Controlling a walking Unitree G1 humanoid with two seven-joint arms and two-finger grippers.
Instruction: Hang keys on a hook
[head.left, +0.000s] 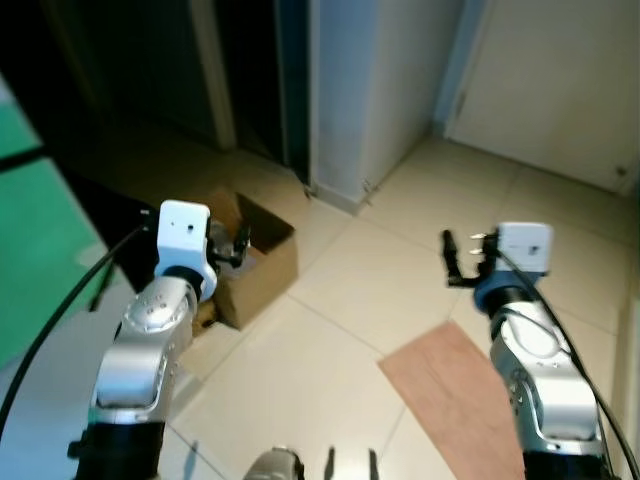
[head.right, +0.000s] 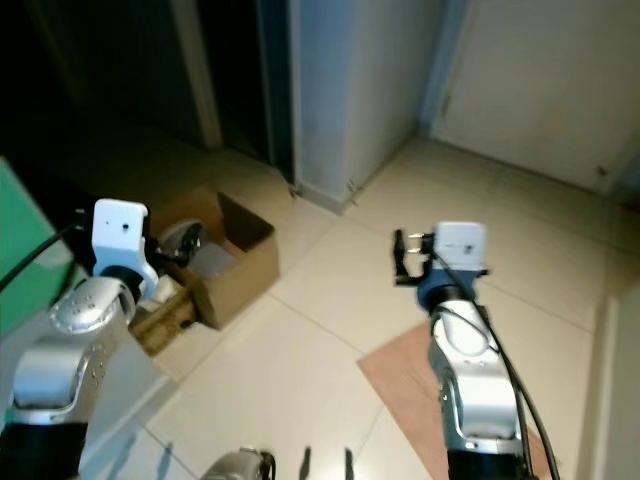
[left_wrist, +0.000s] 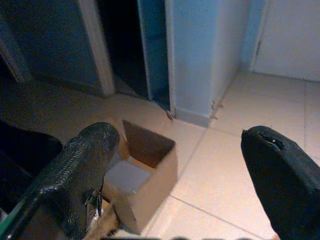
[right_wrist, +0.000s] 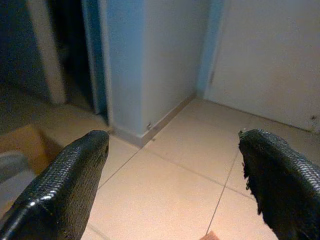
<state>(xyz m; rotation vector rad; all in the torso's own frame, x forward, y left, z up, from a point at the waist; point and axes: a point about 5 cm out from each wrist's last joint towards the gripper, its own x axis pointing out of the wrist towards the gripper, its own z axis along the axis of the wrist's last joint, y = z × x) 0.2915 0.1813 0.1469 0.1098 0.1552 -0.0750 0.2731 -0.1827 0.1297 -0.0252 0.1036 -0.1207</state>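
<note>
Just past the left gripper, its fingers spread wide and holding nothing, sits an open brown cardboard box on the tiled floor. The right gripper is wide too, empty. I cannot spot keys or hook.

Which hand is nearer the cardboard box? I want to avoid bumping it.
Left. The left hand hovers just short of the open cardboard box; the right hand is well off to its right, above bare tiles.

Open box on floor left, mat right
</note>
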